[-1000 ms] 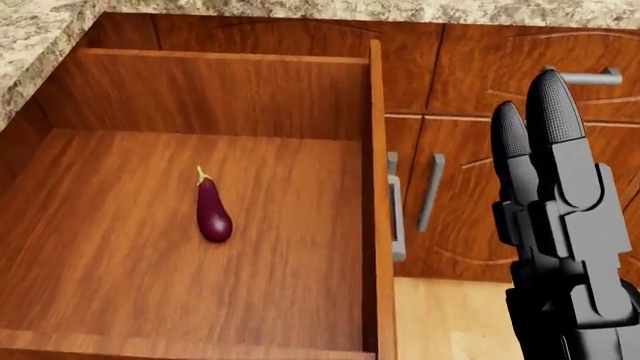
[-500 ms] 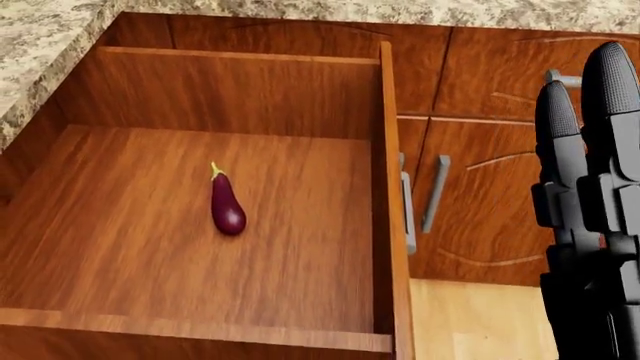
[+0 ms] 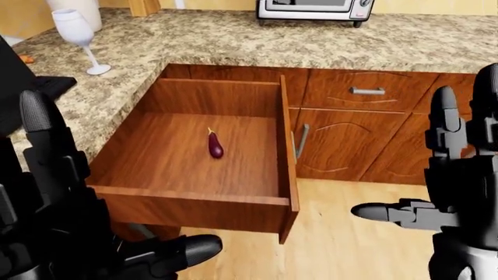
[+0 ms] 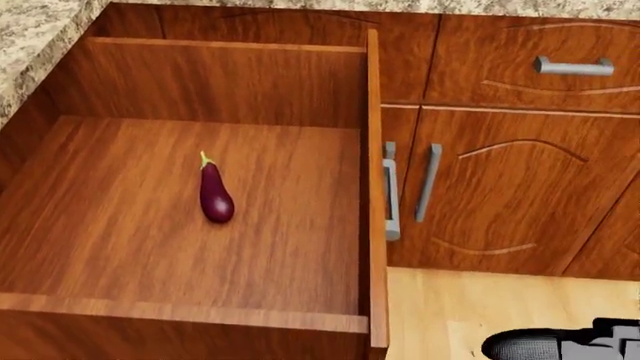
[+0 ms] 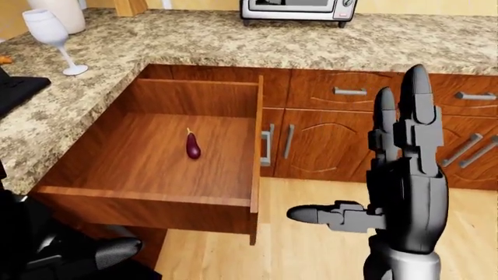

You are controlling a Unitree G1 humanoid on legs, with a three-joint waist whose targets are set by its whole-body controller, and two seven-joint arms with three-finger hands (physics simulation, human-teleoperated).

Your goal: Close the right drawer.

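Drawer of reddish-brown wood point(image 3: 194, 201) stands pulled far out from under the speckled granite worktop point(image 3: 233, 41), neither hand touching it.

It runs from the left cabinet toward the right, front panel on the right. A small purple eggplant point(image 3: 215, 144) lies on its floor, stem pointing away. The black right hand point(image 5: 389, 192) hovers right of the drawer, apart from it, fingers spread upright, thumb pointing left. The black left hand point(image 3: 54, 221) sits at the drawer's near left corner, fingers open.
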